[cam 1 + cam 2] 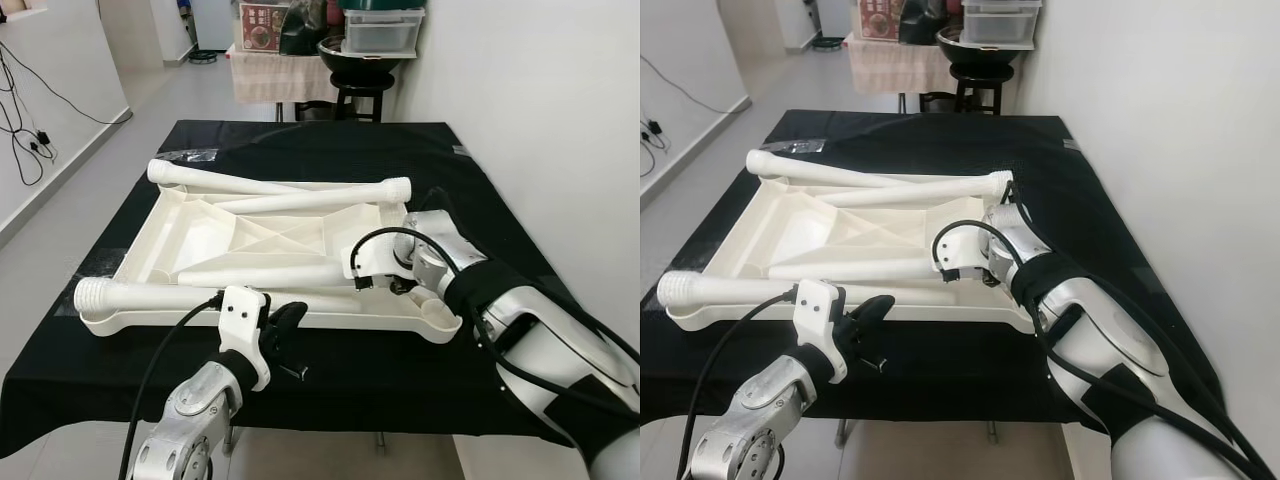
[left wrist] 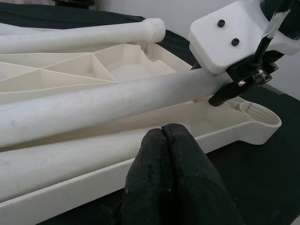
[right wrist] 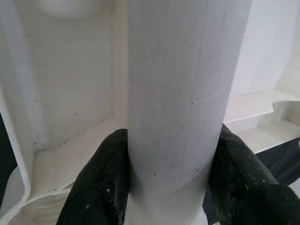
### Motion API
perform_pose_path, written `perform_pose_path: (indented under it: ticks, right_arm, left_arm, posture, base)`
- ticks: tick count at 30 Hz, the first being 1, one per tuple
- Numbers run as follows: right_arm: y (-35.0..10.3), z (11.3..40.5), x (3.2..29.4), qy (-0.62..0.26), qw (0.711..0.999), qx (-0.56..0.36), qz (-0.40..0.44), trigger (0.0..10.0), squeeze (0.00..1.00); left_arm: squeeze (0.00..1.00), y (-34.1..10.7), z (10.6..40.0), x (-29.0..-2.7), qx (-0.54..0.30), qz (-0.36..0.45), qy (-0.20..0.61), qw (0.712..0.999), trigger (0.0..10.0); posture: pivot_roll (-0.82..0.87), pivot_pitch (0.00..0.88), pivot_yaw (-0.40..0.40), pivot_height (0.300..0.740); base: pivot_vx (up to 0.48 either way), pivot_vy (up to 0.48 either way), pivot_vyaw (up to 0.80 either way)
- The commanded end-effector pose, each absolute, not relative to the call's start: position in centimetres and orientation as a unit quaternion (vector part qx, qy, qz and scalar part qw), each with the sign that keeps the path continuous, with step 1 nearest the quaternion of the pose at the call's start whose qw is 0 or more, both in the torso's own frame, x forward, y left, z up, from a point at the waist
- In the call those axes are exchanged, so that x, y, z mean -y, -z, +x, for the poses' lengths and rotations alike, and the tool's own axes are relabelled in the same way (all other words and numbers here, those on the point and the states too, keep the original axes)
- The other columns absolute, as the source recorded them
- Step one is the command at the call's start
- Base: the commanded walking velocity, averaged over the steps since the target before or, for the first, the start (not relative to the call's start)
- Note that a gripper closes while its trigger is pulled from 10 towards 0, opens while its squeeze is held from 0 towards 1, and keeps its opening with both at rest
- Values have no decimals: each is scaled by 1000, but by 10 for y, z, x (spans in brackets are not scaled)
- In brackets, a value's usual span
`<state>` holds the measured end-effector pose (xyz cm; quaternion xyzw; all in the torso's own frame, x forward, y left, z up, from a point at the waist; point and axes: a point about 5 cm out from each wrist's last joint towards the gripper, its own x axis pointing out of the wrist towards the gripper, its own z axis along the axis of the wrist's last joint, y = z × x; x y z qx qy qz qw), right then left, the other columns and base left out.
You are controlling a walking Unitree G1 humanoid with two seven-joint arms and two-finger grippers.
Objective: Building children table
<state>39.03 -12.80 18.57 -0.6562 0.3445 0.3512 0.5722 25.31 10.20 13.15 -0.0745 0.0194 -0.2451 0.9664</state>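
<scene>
White plastic tabletop (image 1: 200,235) lies upside down on a black cloth (image 1: 330,160), ribs showing, with 4 loose legs on it. 1 leg (image 1: 265,274) lies across its middle, and the right gripper (image 1: 372,278) pinches that leg's end between both fingers (image 3: 101,187). Another leg (image 1: 150,295) lies along the near rim, threaded end at the left corner. The left gripper (image 1: 285,325) hangs just before that rim, fingers (image 2: 173,164) pressed together on nothing. Beyond the cloth stands a stool (image 1: 358,90).
</scene>
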Motion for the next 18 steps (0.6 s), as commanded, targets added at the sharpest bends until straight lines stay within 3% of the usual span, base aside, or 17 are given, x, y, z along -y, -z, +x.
perform_pose_path:
  ticks: [1,4,7,10,11,12,14,15,17,18]
  right_arm:
    - [-197,394,130,-342,567,-335,-670,0,0]
    - [-198,395,132,-347,573,-334,-663,0,0]
    - [-213,399,134,-350,641,-313,-607,0,0]
    - [-217,400,135,-349,657,-307,-594,0,0]
    - [-222,402,137,-342,684,-298,-571,0,0]
    - [-222,402,137,-342,684,-298,-571,0,0]
    - [-236,407,146,-320,765,-266,-492,0,0]
    - [-236,407,146,-320,765,-266,-492,0,0]
    - [-244,408,155,-310,831,-243,-394,0,0]
    - [-244,408,155,-310,831,-243,-394,0,0]
  left_arm:
    - [0,-132,255,-101,-17,-74,243,967,10000]
    - [0,-132,255,-101,-17,-73,244,967,10000]
    - [0,-133,256,-101,-14,-71,244,967,10000]
    - [0,-134,257,-101,-14,-71,244,967,10000]
    - [0,-135,258,-103,-11,-69,242,968,10000]
    - [0,-135,258,-103,-11,-69,242,968,10000]
    - [0,-142,262,-108,1,-67,236,970,10000]
    - [0,-142,262,-108,1,-67,236,970,10000]
    - [0,-154,268,-112,22,-69,230,971,10000]
    - [0,-154,268,-112,22,-69,230,971,10000]
  posture:
    - [-31,0,-90,740]
    - [-37,0,-86,740]
    - [-35,0,-84,740]
    - [-35,0,-84,740]
    - [-33,0,-80,740]
    - [-33,0,-80,740]
    - [-35,0,-71,740]
    - [-35,0,-71,740]
    - [-36,0,-68,740]
    - [-36,0,-68,740]
  base:
    - [0,0,0]
    - [0,0,0]
    - [0,0,0]
    - [0,0,0]
    - [0,0,0]
    - [0,0,0]
    - [0,0,0]
    - [0,0,0]
    - [0,0,0]
    - [0,0,0]
